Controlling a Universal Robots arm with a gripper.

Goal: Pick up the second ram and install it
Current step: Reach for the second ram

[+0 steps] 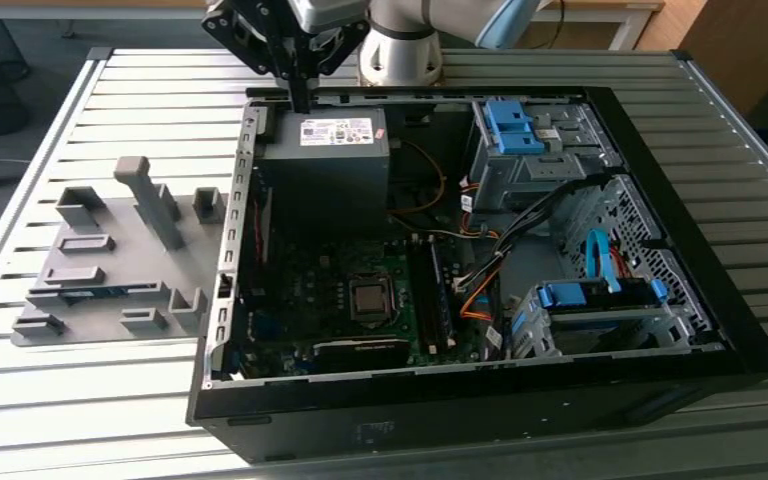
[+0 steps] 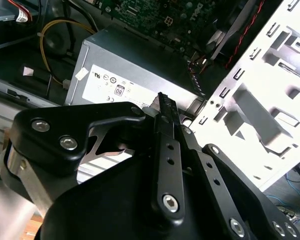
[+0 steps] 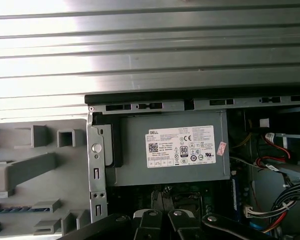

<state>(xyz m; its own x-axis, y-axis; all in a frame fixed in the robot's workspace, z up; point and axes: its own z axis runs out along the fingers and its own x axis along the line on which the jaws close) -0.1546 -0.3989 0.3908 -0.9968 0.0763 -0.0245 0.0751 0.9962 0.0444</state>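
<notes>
The second ram (image 1: 99, 292) is a thin blue-teal stick lying in a slot of the gray holder plate (image 1: 104, 250), on the table at the exterior view's left of the computer case. In the first wrist view the ram (image 3: 10, 208) shows as a blue strip in the holder (image 3: 35, 165). My gripper (image 1: 303, 98) hangs over the case's far edge, above the power supply (image 1: 324, 160), well away from the ram. Its fingers (image 2: 163, 107) look pressed together with nothing between them.
The open black computer case (image 1: 491, 390) takes up the middle of the slatted metal table (image 1: 77, 100). A dark memory stick (image 1: 432, 300) stands in the motherboard. Blue drive brackets (image 1: 511, 125) and cable bundles (image 1: 491, 290) fill the case's right side. Upright gray blocks (image 1: 151, 200) rise from the holder.
</notes>
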